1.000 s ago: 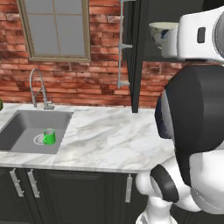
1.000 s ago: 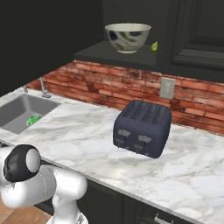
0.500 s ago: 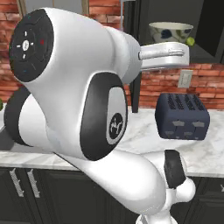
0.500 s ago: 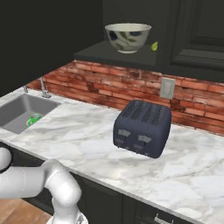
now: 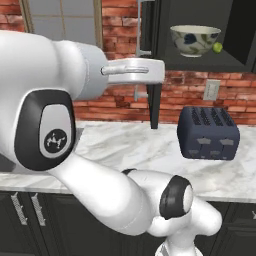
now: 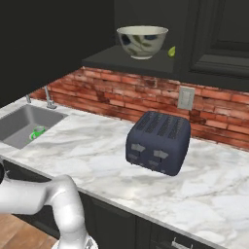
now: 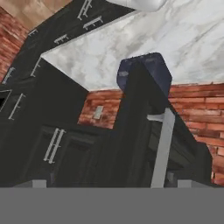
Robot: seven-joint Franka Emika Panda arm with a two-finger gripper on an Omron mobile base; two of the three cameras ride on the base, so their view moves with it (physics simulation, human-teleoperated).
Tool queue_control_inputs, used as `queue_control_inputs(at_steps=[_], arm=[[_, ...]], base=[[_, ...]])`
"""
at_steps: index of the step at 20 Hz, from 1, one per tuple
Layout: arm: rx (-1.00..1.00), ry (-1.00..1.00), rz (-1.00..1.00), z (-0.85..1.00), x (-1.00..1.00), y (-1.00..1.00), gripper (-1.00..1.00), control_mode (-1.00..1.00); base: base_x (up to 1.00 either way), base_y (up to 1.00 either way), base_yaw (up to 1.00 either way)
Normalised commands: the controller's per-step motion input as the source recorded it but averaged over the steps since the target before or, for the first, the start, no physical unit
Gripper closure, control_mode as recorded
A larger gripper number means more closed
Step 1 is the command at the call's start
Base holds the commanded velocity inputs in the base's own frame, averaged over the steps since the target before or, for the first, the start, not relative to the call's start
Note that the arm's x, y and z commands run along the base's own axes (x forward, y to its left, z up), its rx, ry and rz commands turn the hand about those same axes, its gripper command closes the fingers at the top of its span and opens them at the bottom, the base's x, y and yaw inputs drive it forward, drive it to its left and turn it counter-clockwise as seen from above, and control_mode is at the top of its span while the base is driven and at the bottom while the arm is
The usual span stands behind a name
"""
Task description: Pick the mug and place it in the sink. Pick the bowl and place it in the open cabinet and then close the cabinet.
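Marble counter: toaster mid-surface, bowl at shelf edge, pincer open.

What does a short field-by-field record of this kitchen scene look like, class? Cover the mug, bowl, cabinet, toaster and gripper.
mug: bright green, in the sink
bowl: upright on the shelf of the open cabinet
small green item: on the same shelf, beside the bowl
cabinet door: open, edge and silver bar handle facing the hand camera
toaster: dark blue, on the marble counter below the shelf
gripper: open, holding nothing
remaining step: close the cabinet
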Motion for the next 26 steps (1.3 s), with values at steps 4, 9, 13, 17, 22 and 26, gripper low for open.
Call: queue_control_inputs(at_steps=[4,9,13,17,22,26], arm=[[-0.07,-0.50,0.00,-0.43,0.59,0.06,-1.00,-1.00],[-0.01,-0.22,-0.11,-0.63,0.76,-0.48,-1.00,-1.00],[0.00,0.00,-0.21,-0.34,0.76,-0.78,-1.00,-1.00],[-0.10,-0.06,-0.22,-0.34,0.44,-0.66,-1.00,-1.00],[-0.08,-0.22,-0.25,-0.27,-0.02,-0.81,-1.00,-1.00],[0.00,-0.22,-0.25,-0.04,-0.62,-1.00,-1.00,-1.00]], base=[[0.00,0.00,0.00],[0.00,0.00,0.00],[0.00,0.00,0.00],[0.00,0.00,0.00],[0.00,0.00,0.00],[0.00,0.00,0.00]])
